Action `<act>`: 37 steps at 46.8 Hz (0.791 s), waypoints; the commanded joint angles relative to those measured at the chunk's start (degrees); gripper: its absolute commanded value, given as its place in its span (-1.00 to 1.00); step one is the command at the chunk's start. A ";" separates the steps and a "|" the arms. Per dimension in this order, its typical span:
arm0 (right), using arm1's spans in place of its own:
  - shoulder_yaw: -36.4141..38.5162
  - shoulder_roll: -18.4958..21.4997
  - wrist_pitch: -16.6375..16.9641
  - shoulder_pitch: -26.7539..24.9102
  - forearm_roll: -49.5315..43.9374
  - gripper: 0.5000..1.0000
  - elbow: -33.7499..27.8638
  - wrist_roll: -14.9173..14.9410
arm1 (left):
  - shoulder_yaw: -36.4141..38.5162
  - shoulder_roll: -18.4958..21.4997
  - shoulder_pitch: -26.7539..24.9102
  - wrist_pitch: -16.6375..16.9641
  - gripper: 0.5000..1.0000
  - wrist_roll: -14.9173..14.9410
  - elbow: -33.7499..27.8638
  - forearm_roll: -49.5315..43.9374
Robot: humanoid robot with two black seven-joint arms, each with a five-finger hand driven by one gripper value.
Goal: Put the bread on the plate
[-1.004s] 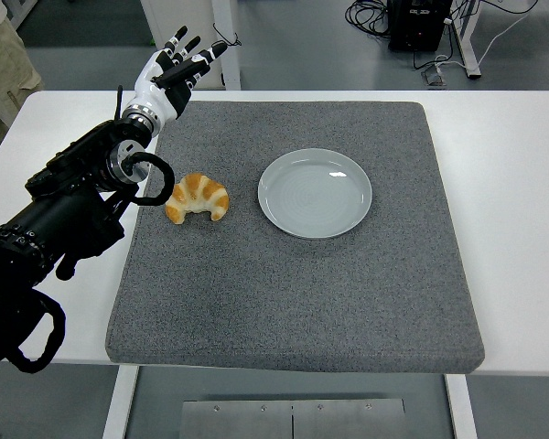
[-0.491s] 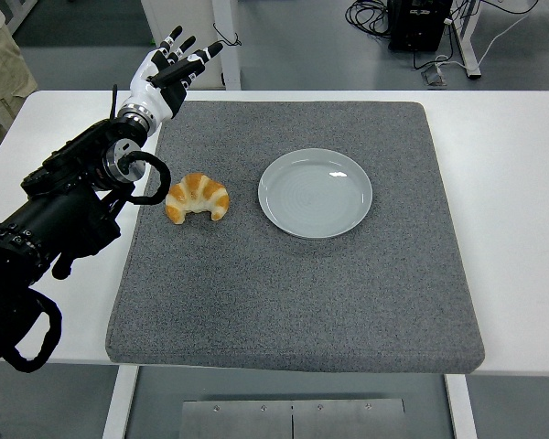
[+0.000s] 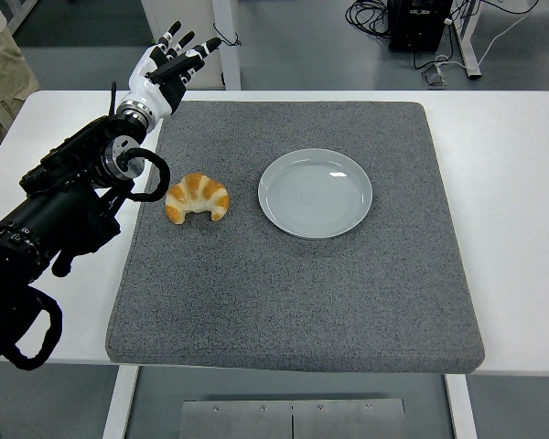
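A golden croissant [image 3: 198, 198] lies on the grey mat [image 3: 302, 283], left of centre. A pale blue-grey plate [image 3: 315, 193] sits empty on the mat to its right, a short gap away. My left hand [image 3: 172, 66] is raised over the mat's far left corner, well behind the croissant, fingers spread and holding nothing. My black left arm runs in from the lower left. My right arm is out of view.
The mat covers most of the white table [image 3: 522, 183]. A person's beige trouser leg [image 3: 2, 69] shows at the top left. Cables and a black box [image 3: 421, 23] lie on the floor beyond the table.
My left hand has drifted slightly up and back, away from the croissant. The croissant and plate have not moved.
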 commanded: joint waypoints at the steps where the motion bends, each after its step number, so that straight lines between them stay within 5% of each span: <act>1: 0.00 0.00 0.00 0.00 0.00 1.00 0.03 0.09 | 0.44 -0.09 -0.12 0.14 0.95 -0.10 0.00 0.09; 17: 0.00 0.00 0.00 0.00 0.00 1.00 -0.05 0.00 | 1.15 1.49 0.14 0.22 0.95 0.52 -3.33 1.23; 26: 0.00 0.00 0.00 0.00 0.00 1.00 0.03 0.00 | 6.77 6.06 0.50 0.93 0.95 0.60 -10.19 1.50; 37: 0.00 0.00 0.00 0.00 0.00 1.00 0.03 0.00 | 11.51 13.88 0.50 5.85 0.95 0.60 -22.58 1.85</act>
